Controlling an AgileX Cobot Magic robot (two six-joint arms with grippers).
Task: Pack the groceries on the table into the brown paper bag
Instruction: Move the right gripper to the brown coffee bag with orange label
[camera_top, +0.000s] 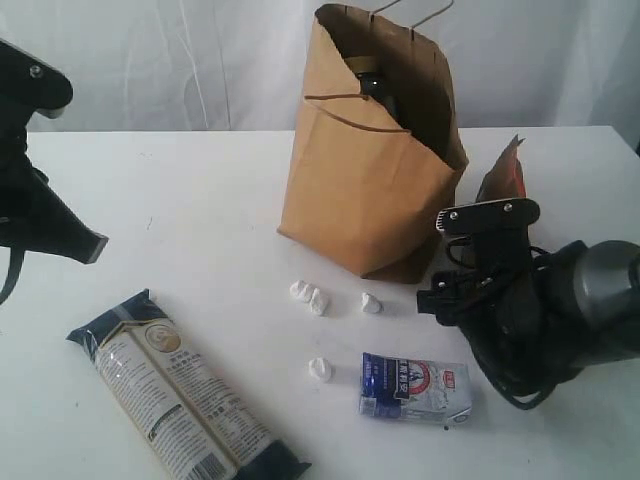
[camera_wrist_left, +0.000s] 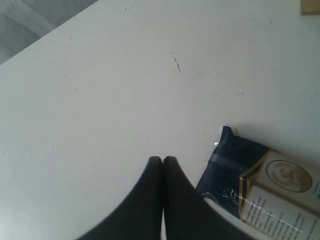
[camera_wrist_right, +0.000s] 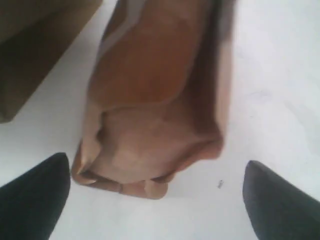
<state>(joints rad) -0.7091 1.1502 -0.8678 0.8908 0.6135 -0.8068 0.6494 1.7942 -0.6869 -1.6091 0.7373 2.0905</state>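
White tabletop (camera_top: 200, 200) bears a brown paper bag (camera_top: 360, 190) standing far centre, mouth open. Long dark-blue noodle pack (camera_top: 180, 400) lies near left. Orange-brown pouch (camera_top: 503, 180) sits just right of the bag; right gripper (camera_wrist_right: 155, 162) is spread wide, fingers either side, not touching it. Blue-white carton (camera_top: 415, 388) lies near, right of centre. Left gripper (camera_wrist_left: 162, 161) is closed, empty.

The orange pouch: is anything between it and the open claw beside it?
Nothing visible. The right gripper is open, and the end of the pouch lies straight ahead of it, with the paper bag close on its left and bare table elsewhere around it.
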